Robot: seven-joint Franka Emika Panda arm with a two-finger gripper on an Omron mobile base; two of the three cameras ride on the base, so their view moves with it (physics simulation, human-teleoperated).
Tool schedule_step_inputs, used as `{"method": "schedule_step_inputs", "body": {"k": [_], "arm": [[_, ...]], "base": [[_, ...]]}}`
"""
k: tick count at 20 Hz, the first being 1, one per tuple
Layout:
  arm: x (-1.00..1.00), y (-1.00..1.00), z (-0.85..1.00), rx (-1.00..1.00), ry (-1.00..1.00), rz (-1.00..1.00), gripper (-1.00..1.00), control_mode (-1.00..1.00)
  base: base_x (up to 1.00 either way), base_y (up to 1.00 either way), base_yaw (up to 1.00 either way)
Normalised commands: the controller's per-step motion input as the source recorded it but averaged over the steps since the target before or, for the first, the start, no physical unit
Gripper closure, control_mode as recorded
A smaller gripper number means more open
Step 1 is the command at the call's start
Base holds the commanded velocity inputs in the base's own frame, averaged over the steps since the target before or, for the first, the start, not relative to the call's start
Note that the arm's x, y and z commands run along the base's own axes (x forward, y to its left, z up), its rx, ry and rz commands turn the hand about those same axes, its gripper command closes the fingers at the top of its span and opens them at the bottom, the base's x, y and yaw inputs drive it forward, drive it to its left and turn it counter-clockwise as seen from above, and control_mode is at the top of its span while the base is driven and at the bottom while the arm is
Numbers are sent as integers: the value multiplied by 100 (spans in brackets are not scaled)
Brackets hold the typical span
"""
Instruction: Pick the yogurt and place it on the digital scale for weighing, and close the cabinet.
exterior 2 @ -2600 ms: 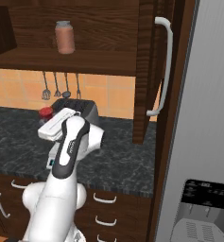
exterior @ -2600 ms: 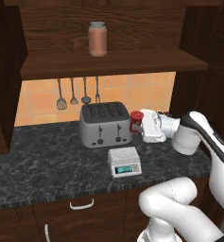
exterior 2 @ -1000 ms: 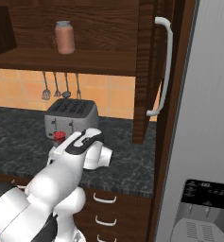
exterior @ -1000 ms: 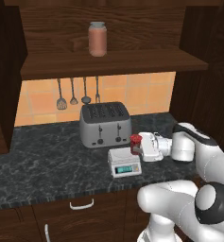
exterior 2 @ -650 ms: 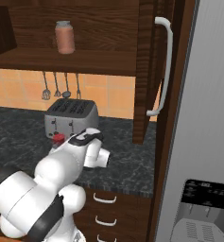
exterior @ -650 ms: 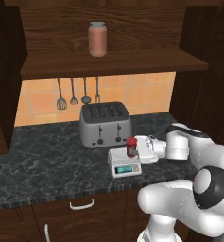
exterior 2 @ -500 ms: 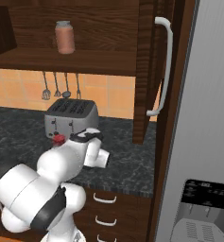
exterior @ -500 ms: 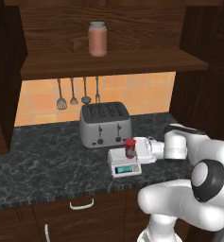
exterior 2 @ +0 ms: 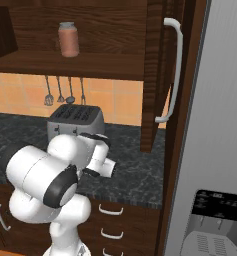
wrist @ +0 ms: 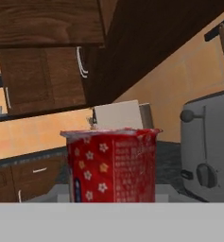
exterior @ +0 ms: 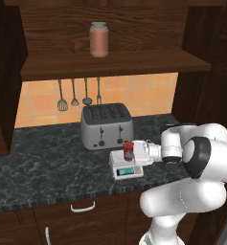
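The yogurt (exterior: 128, 147), a small red cup, stands upright over the top plate of the digital scale (exterior: 126, 166), a white box with a blue-green display, in front of the toaster. My gripper (exterior: 132, 154) reaches in from the right and is shut on the cup. In the hand view the yogurt (wrist: 112, 165) looms close, red with small stars. I cannot tell whether its base touches the plate. The dark wood cabinet (exterior: 116, 64) hangs open above, and its right door (exterior 2: 160, 75) with a long silver handle stands swung out.
A silver four-slot toaster (exterior: 107, 125) stands just behind the scale. A pinkish-brown jar (exterior: 99, 39) sits on the cabinet shelf. Utensils (exterior: 79, 93) hang on the tiled wall. A grey fridge (exterior 2: 217, 150) stands at the right, with drawers (exterior: 82, 208) under the counter.
My gripper has carried the yogurt left and forward, from beside the toaster's right end to over the scale. The jar, toaster and cabinet doors have not moved.
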Motion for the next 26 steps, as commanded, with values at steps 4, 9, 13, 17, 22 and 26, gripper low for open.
{"method": "schedule_step_inputs", "body": {"k": [4, 9, 13, 17, 22, 26], "arm": [[30, 0, -19, 0, 0, 0, 100, -100], [31, 1, -9, 0, 1, 0, 100, -100], [19, 4, -12, 0, 0, 0, 100, -100], [0, 21, -1, 0, 0, 0, 100, -100], [-12, 30, -9, -1, 1, 0, -100, -100], [-41, -5, -2, 0, 4, 0, -100, -100]], "base": [[0, 0, 0], [0, 0, 0], [0, 0, 0], [0, 0, 0], [0, 0, 0], [0, 0, 0]]}}
